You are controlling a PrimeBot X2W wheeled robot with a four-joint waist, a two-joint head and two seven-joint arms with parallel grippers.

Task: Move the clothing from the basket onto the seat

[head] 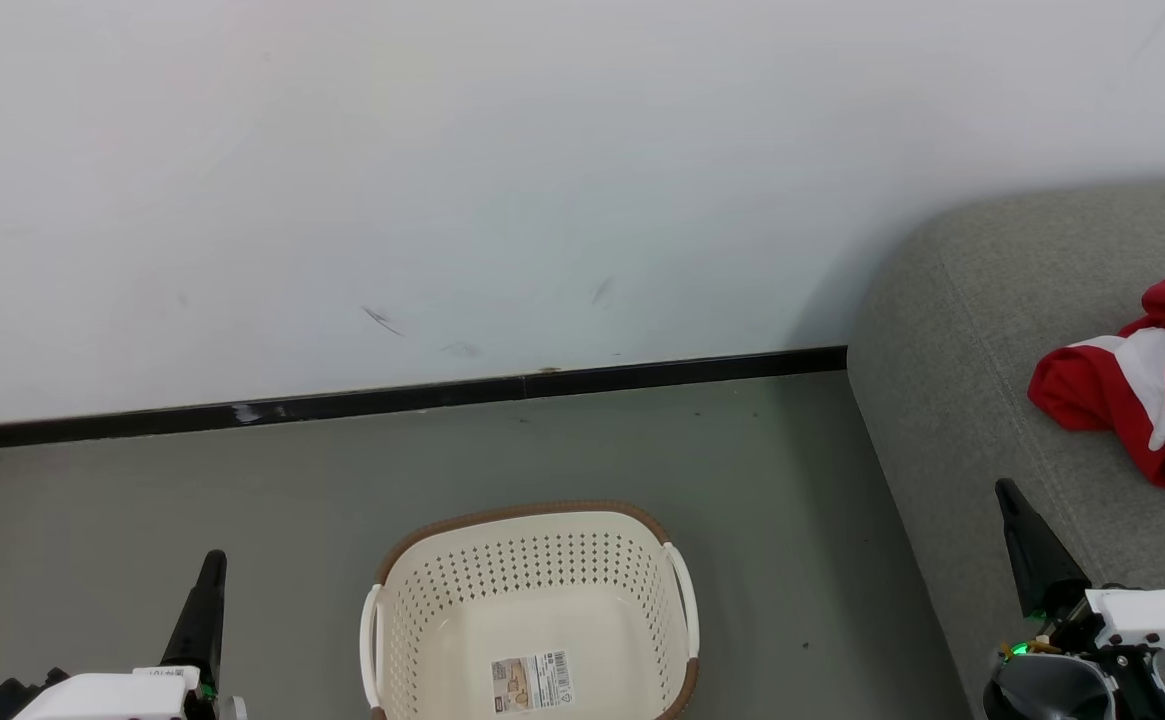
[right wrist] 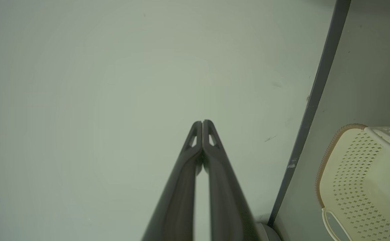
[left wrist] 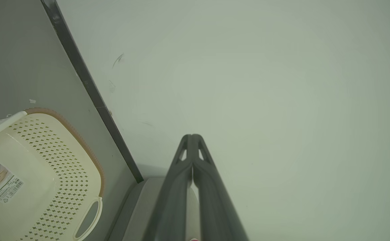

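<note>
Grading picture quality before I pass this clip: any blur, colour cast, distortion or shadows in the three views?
Head view: sharp, evenly lit, a soft shadow on the wall beside the seat, the clothing cut by the right edge. Left wrist view: greenish cast, baseboard slightly bowed, left tool soft up close. Right wrist view: same cast, right tool soft, basket perforations crisp.

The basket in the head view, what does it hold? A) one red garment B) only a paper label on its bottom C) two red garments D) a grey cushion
B: the basket is bare inside except for its paper label, and the red clothing lies on the seat.
</note>
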